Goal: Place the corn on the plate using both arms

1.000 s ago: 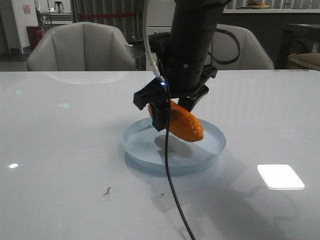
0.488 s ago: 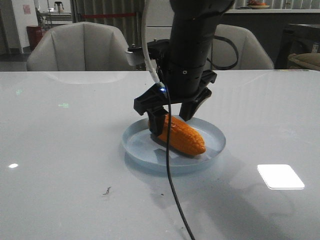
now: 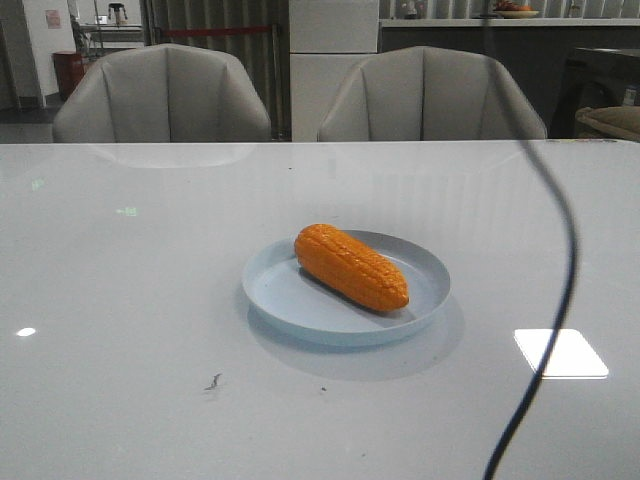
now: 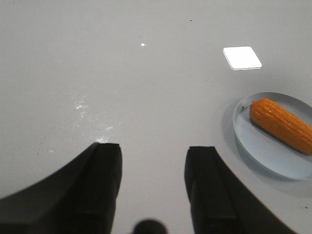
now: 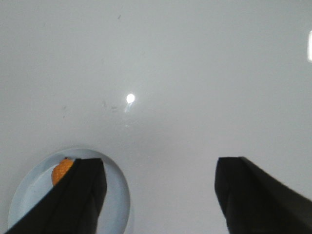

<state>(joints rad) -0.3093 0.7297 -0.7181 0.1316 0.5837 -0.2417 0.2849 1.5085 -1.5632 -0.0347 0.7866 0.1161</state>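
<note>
The arm that was standing over the plate (image 3: 420,300) half a second ago is now gone from the front view. The corn (image 3: 350,266) is lying free on the plate. The left gripper (image 4: 152,183) and right gripper (image 5: 160,192) are hanging apart, empty. Placing looks done.

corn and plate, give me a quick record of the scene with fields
corn: lying on its side in the plate, free of both grippers
plate: on the white table, near the middle
left gripper: open, empty, over bare table beside the plate
right gripper: open, empty, above the table by the plate
task state: corn looks placed
</note>
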